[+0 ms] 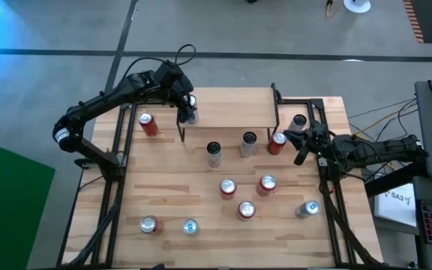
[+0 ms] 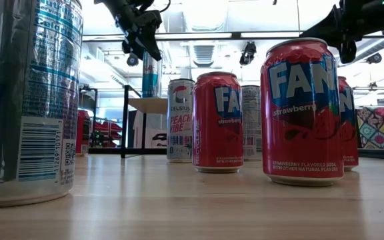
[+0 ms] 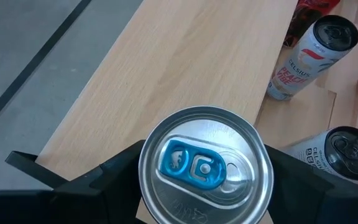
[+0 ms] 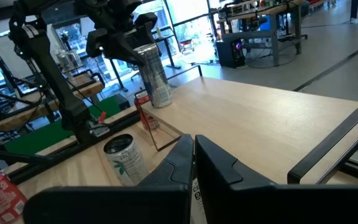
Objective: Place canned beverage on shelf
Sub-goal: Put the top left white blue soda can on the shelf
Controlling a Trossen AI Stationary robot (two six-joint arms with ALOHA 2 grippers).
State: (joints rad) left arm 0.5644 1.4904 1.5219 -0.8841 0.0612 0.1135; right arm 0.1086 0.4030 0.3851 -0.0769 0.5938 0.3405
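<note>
1. The left gripper [image 1: 188, 112] fingers grip a blue-tab silver can [image 4: 154, 78] at the shelf [image 1: 231, 105] corner; releasing there risks it toppling off.
2. The right gripper [image 1: 300, 144], fingers closed and empty, waits beside the shelf.

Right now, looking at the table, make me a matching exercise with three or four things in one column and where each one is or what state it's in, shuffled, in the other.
Things:
1. left hand
2. right hand
3. shelf
4. can with blue tab

Places or states:
A. shut, holding nothing, at the table's right side
B. light wooden top on black legs, at the far side of the table
C. clamped between dark fingers at the shelf's left end
D. gripping a can over the shelf's left end

Pairs: 1-D, 2-A, 3-B, 4-C
</note>
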